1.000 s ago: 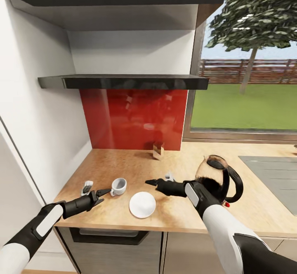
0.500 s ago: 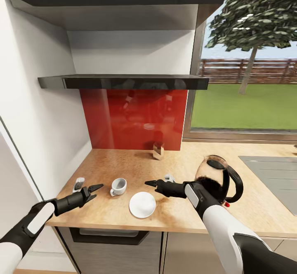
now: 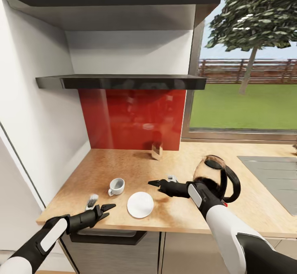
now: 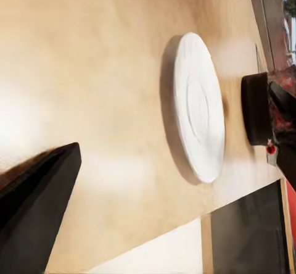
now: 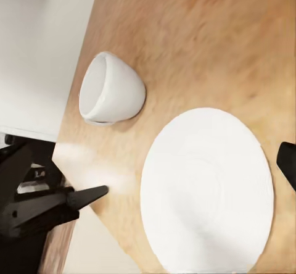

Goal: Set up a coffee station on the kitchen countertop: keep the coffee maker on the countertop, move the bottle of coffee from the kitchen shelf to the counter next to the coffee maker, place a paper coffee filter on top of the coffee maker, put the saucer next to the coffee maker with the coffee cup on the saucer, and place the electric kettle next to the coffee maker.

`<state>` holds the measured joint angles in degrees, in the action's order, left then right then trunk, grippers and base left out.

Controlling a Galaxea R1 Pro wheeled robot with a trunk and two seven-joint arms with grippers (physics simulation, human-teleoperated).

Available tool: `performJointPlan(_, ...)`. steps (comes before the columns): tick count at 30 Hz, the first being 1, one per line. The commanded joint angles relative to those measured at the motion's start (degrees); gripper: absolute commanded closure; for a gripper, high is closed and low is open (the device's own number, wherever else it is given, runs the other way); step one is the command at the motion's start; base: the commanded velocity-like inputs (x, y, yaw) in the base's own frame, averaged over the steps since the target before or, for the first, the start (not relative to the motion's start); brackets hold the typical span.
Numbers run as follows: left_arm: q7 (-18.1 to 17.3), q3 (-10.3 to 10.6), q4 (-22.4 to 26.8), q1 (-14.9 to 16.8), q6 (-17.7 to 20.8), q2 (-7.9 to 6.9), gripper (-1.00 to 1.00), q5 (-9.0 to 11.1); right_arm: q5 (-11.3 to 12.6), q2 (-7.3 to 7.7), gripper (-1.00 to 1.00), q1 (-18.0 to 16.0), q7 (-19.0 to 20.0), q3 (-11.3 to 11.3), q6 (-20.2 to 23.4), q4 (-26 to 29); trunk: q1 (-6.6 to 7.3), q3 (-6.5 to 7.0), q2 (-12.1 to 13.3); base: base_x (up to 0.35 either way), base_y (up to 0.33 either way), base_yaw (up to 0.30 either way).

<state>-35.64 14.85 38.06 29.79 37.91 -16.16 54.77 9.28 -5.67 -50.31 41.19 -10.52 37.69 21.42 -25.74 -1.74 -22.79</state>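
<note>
My left gripper [image 3: 102,208] hangs with fingers apart at the counter's [image 3: 123,165] near edge, empty. The cup [image 3: 117,186] stands just left of the saucer [image 3: 140,204], apart from it. It looks light, slick and breakable; I'd pinch its rim. My right gripper [image 3: 159,182], also parted, hovers near the kettle [image 3: 214,177].

The bench [image 3: 123,162] is seen as a light wood-grain slab set into a corner, against a red backsplash [image 3: 132,119] and under a window. Near its front edge the saucer [image 3: 140,204] is laid flat, with the coffee cup [image 3: 116,186] standing upright just beside it, apart from it, toward the wall. The electric kettle [image 3: 216,179] is stood further along. A small brown object [image 3: 156,151] is placed at the back by the backsplash.
</note>
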Motion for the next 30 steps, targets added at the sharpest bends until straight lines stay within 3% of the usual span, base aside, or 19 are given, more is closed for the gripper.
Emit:
performJointPlan(1,0.1,0.3,0.0,-0.1,0.3,0.16,-1.0,-0.1,0.1,-0.04,-1.0,-0.1,0.0,-0.3,0.4,0.0,-0.04,-0.15,-0.1,0.0,-0.192,0.0)
performJointPlan(9,0.1,0.4,-0.1,-0.5,0.3,0.66,-1.0,0.0,-0.1,0.1,-1.0,-0.1,0.0,-0.3,0.4,-0.3,-0.04,-0.15,-0.1,0.0,-0.055,0.0)
performJointPlan(12,0.2,0.4,-0.2,-0.5,0.2,1.59,-1.0,-0.1,-0.1,0.13,-1.0,-0.1,-0.1,-0.3,0.4,-2.1,-0.04,-0.15,-0.1,0.0,-0.003,0.0)
performJointPlan(15,1.9,0.4,-0.2,-0.5,-0.1,2.05,-1.0,-0.2,-0.1,0.13,-1.0,-0.1,0.0,-0.3,0.4,-3.9,-0.04,-0.15,-0.1,0.0,0.0,0.0)
performJointPlan(16,5.3,0.3,-0.2,-0.5,-0.3,2.31,-1.0,-0.2,-0.1,0.13,-1.0,-0.1,-0.1,-0.3,0.3,-5.8,-0.04,-0.15,-0.1,0.0,0.0,0.0)
performJointPlan(20,6.4,0.3,-0.2,-0.5,-0.5,2.91,-1.0,-0.2,-0.1,0.03,-1.0,-0.1,-0.1,-0.3,0.3,-6.8,-0.04,-0.15,-0.1,0.0,0.0,0.0)
performJointPlan(22,7.7,0.3,-0.1,-0.3,-0.5,3.94,-1.0,-0.2,0.0,-0.09,-1.0,-0.1,-0.1,-0.3,0.3,-7.1,-0.04,-0.15,-0.1,0.0,0.0,0.0)
performJointPlan(30,11.0,0.3,0.0,-0.2,-0.6,4.35,-1.0,-0.1,0.0,-0.13,-1.0,-0.1,-0.1,-0.3,0.3,-7.2,-0.04,-0.15,-0.1,0.001,0.0,0.0)
